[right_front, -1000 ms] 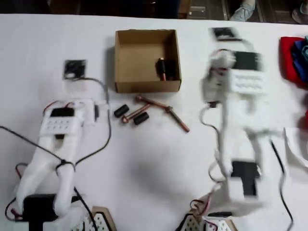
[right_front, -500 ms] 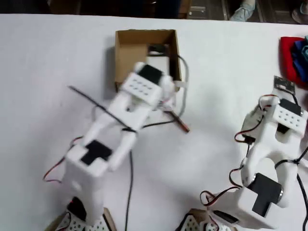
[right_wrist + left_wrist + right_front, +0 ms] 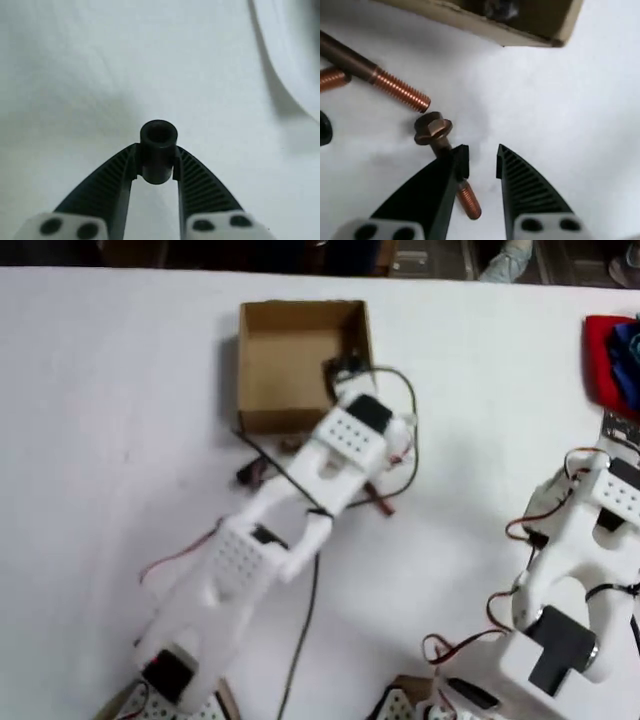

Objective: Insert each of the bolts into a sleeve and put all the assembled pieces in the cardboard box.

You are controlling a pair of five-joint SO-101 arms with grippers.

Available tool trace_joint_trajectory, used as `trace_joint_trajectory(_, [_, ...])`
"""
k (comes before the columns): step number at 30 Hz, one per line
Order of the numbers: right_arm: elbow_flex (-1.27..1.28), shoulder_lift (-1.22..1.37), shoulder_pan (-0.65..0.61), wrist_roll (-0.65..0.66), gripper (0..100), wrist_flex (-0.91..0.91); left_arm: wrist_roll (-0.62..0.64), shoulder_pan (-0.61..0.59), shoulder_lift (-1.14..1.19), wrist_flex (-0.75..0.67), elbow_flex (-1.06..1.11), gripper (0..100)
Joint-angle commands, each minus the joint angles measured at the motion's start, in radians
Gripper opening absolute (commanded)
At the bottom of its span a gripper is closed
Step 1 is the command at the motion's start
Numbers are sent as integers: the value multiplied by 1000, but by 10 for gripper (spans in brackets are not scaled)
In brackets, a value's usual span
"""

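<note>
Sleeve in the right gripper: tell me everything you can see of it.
The sleeve is a short, matte black cylinder that looks like plastic or rubber. Its round bore opens at the end pointing away from the wrist, and no bolt sticks out of it. The right gripper clamps it, with the ribbed black fingers pressing on opposite sides. The white table lies behind it, and nothing else touches it.

Three loose bolts [image 3: 433, 131]; at least two sleeves [image 3: 158, 150]; one cardboard box [image 3: 270, 422].

Part of one bolt [image 3: 433, 130] is hidden behind the left jaws.
</note>
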Motion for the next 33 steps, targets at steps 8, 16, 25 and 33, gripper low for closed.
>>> trace_joint_trajectory(8, [-5, -56, 15, 8, 20, -19, 37, 0, 69, 166, -323, 116])
trace_joint_trajectory(16, [-5, -56, 15, 8, 20, -19, -29, -15, 72, 361, -556, 117])
trace_joint_trajectory(25, [-6, -56, 15, 8, 20, -19, -21, -81, 66, 368, -374, 117])
trace_joint_trajectory(33, [-6, -58, 15, 8, 20, -27, -21, -63, 64, 368, -305, 117])
